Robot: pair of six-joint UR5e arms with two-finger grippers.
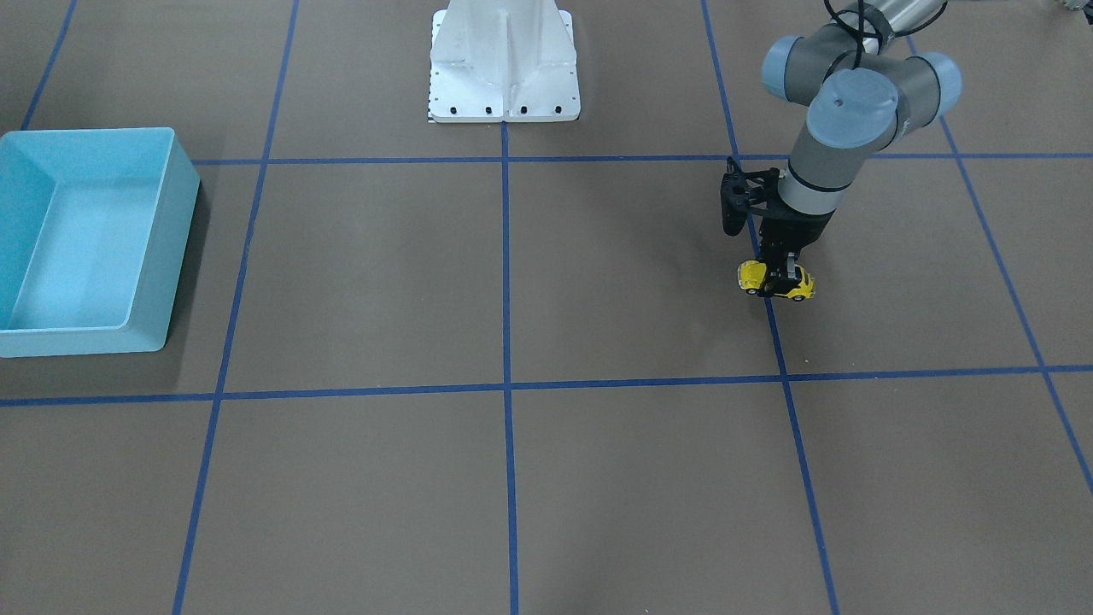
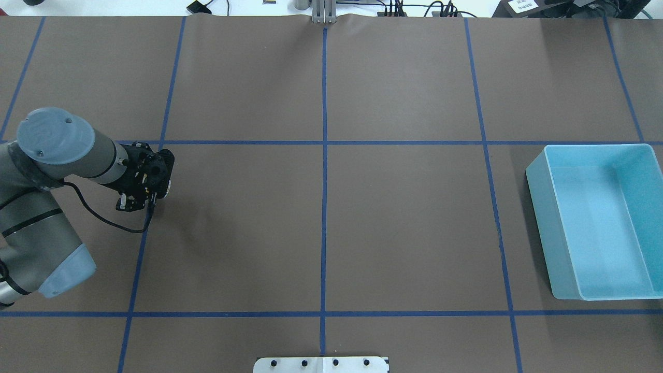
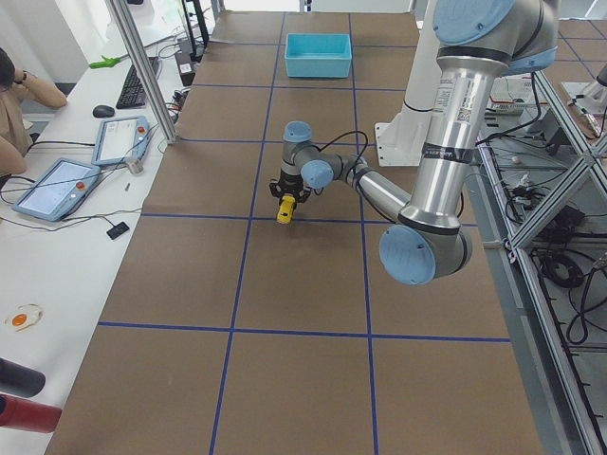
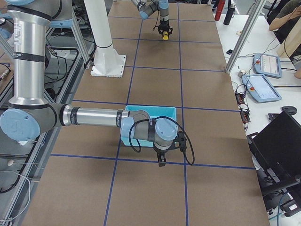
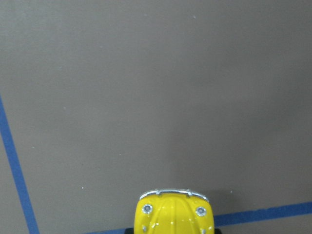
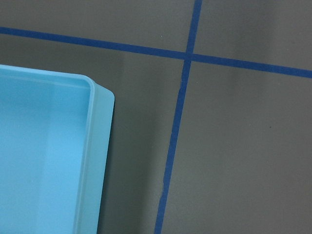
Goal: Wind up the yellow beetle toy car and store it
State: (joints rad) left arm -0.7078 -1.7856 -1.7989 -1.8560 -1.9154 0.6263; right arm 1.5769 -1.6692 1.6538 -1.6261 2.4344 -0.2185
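L gripper (image 1: 779, 276), right-centre of front view, pinches tiny yellow Beetle toy car (image 1: 751, 275). R gripper (image 4: 161, 160) beside light-blue plastic bin (image 4: 150, 109); whether spread or closed, can't tell.

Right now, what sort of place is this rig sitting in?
Probably a robotics lab work cell: a table gridded with blue tape, an operator bench with teach pendants beside it, aluminium framing, and the left gripper clamping a yellow beetle toy car.
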